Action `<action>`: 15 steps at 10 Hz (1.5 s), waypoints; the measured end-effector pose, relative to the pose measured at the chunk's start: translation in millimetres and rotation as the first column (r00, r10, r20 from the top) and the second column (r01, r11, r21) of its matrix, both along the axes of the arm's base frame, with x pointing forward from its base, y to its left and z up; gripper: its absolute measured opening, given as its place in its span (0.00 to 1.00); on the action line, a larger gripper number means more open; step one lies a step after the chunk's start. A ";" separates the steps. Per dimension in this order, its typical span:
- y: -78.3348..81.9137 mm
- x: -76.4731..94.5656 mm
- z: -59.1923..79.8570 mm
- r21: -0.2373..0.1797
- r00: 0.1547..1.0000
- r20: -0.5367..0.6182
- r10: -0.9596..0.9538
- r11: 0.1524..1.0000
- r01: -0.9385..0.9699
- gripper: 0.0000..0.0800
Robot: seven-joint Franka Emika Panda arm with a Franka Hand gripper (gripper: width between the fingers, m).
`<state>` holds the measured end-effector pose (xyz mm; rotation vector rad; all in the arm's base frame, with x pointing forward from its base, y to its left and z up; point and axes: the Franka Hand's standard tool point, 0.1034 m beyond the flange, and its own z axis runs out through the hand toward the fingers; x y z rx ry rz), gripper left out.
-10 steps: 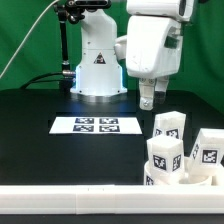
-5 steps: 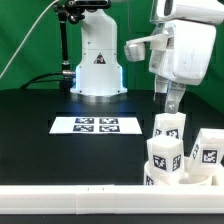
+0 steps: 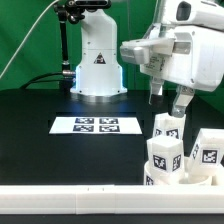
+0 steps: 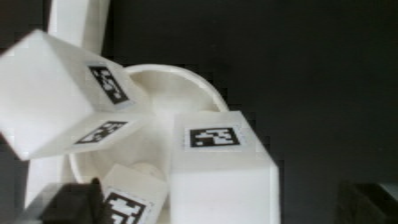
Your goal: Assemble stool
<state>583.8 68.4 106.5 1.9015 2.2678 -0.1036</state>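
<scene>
Arm (image 3: 185, 55) swings toward exterior view's right since a second ago, wrist turned. Black table (image 3: 30, 140) lies open across exterior view's left and centre; long white bar (image 3: 70, 200) lines near edge; marker board (image 3: 96, 125) flat mid-table. Stool legs (image 3: 165, 160) cluster at exterior view's right, just behind bar. Gripper (image 3: 167, 108) hangs just above topmost leg (image 3: 167, 125), jaws spread wide, holding nothing.

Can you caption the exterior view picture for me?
Open two-finger gripper hovers over blocky white plastic stool legs with square tags, near the flat white marker board.
</scene>
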 end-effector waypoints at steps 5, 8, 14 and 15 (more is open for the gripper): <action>-6.7 -2.2 -13.2 -0.007 1.000 -0.019 -0.009 1.000 0.009 0.81; -9.2 -2.6 -14.9 -0.008 1.000 -0.022 -0.014 1.000 0.014 0.42; -13.5 -5.5 -15.8 0.010 0.956 0.007 -0.293 0.956 0.293 0.42; -15.3 -5.8 -16.1 0.018 0.926 0.020 -0.378 0.926 0.378 0.42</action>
